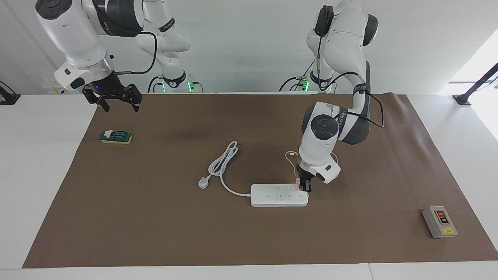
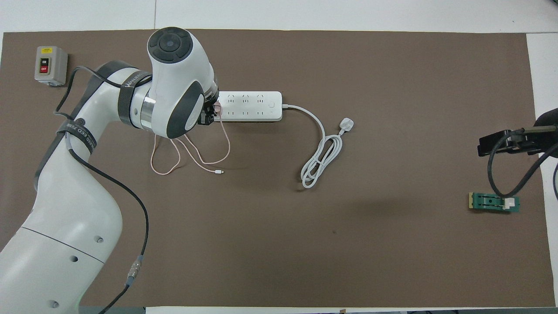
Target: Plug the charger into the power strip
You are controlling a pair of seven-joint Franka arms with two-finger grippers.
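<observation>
Jaws of left gripper (image 1: pixel 304 186) clamped on small pink cube charger (image 1: pixel 300 182) atop long white power strip (image 1: pixel 278 196); right gripper (image 1: pixel 116 102) agape.

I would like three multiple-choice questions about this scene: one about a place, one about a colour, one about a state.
1. Where on the power strip is the charger?
A. at the end toward the left arm
B. in the middle
C. at the end where the strip's cord leaves

2. What colour is the charger's thin cable?
A. black
B. pale pink
C. green

3. How is the right gripper?
A. shut on the white plug
B. shut on the grey switch box
C. open and holding nothing

Answers: 1 A, the left gripper holds it over that end; 2 B, it lies pink on the brown mat; 3 C, its fingers stand apart in the air.
</observation>
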